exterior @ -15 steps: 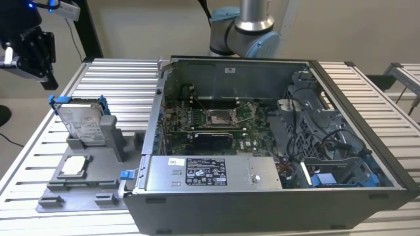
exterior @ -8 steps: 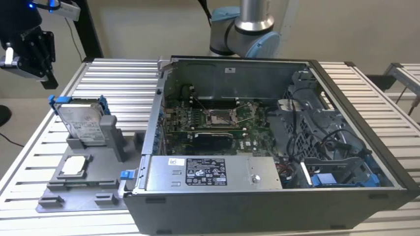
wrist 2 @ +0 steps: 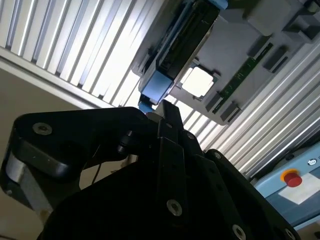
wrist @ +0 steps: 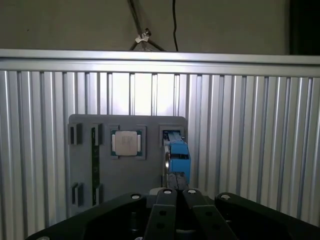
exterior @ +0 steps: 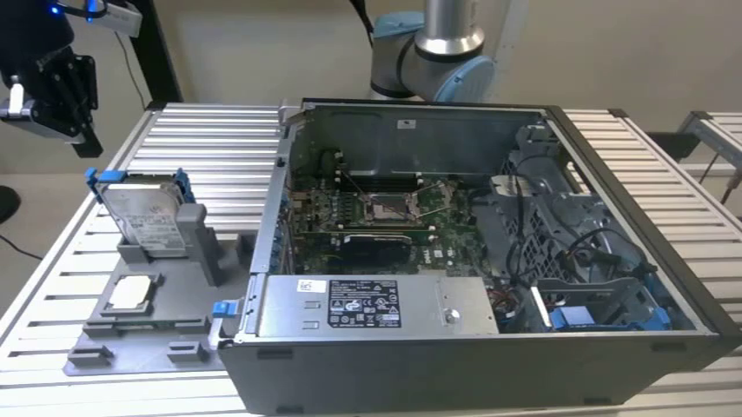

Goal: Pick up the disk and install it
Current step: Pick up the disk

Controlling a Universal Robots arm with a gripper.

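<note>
**Claw closed and empty, disk in its stand**

My claw (wrist: 177, 195) is closed with nothing in it: in both wrist views the two black fingers (wrist: 165, 215) meet at the tips. In the exterior view I hang off the corner of the desk (exterior: 197, 139), at about 10 o'clock from the disk (exterior: 149, 213) and well apart from it.

The disk stands upright on its edge in a slot of a grey stand. That stand rises from a flat grey tray (exterior: 174, 304) lying on the slatted desk. Blue rails frame the silver drive, and its white label faces the exterior camera. In the first wrist view I look down on its blue end (wrist: 179, 157), which sits just beyond my fingertips in the picture. In the second wrist view the disk (wrist 2: 185, 40) shows edge-on, dark with a blue end.

A small square silver chip (exterior: 134, 291) lies in a pocket of the same tray, at 6 o'clock from the disk in the exterior view. In both wrist views it sits just beside the disk's slot.

The open computer case (exterior: 464, 382) lies on the desk at 3 o'clock from the disk, near the tray. Inside it I see the green main board (exterior: 347, 208). A grey box with a black-and-white label (exterior: 464, 304) lies at 6 o'clock from the board. A tangle of black cables (exterior: 579, 243) lies at 3 o'clock from the board. The disk is not in the case.

My arm's base (exterior: 447, 35) stands behind the case at 12 o'clock.
</note>
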